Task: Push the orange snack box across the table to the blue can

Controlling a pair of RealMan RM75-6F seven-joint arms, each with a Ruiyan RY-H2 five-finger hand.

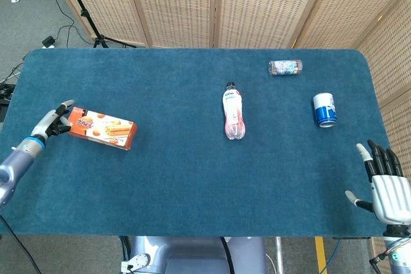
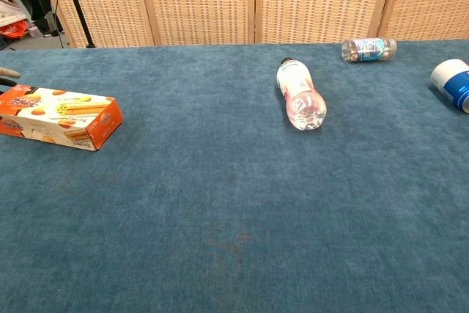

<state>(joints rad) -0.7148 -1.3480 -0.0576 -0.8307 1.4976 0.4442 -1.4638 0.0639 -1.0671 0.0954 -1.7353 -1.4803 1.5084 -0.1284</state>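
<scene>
The left hand (image 1: 56, 120) presses its curled fingers against the left end of the orange snack box (image 1: 102, 128), which lies flat on the blue felt surface (image 1: 173, 171). Far to its right lies the blue can (image 1: 325, 109). The right hand (image 1: 384, 187) hovers spread, holding nothing. Wicker screens (image 1: 257, 4) stand behind. Box print is unreadable.

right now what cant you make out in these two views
- Left hand: chest view's left edge cuts it to a fingertip; in the head view, contact with the orange snack box is visible.
- Right hand: outside the chest view.
- Blue can: cut by the chest view's right edge.
- Small jar: label too small.
</scene>
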